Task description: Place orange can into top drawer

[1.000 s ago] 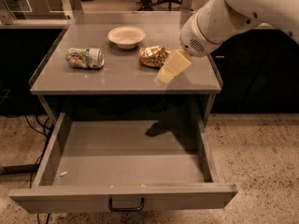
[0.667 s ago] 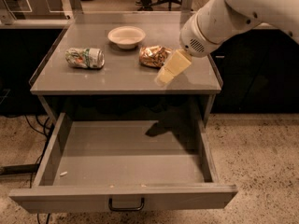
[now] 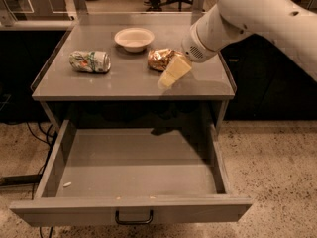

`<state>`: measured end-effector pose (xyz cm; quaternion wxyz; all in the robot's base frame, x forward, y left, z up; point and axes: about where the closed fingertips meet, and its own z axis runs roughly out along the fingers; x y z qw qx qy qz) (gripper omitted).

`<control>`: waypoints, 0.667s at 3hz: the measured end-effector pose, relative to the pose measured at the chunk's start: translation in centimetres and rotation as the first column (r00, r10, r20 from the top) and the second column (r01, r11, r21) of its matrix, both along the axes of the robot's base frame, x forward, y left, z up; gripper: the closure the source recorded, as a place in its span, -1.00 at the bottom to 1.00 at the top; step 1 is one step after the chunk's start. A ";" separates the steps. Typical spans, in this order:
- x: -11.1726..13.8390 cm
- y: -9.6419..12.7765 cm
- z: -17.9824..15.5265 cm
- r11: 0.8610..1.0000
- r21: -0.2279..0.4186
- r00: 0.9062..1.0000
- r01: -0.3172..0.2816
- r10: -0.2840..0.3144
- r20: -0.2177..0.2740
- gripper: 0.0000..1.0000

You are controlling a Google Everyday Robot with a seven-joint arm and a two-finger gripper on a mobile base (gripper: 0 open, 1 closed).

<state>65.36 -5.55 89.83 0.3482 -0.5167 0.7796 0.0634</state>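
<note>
The orange can [image 3: 159,58], dented and shiny orange-gold, lies on its side on the grey tabletop [image 3: 129,81], right of centre. My gripper [image 3: 169,76], cream-coloured at the end of the white arm [image 3: 247,19], hangs tilted just right of and in front of the can, close to it or touching it. The top drawer [image 3: 133,167] is pulled wide open below the tabletop. Its flat front panel with the dark bar handle [image 3: 133,217] faces the camera. Its floor holds only a few small specks.
A white-green crushed can [image 3: 90,61] lies on the left of the tabletop. A white bowl [image 3: 133,37] stands at the back centre. Office chairs and glass panels are behind the table. Speckled floor surrounds the drawer, with cables at the left.
</note>
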 end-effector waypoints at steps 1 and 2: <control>2.2 0.1 -1.6 1.000 0.019 1.000 0.008 -0.008 0.008 -1.00; 4.7 0.1 -2.6 1.000 0.028 0.999 0.009 -0.010 0.037 -1.00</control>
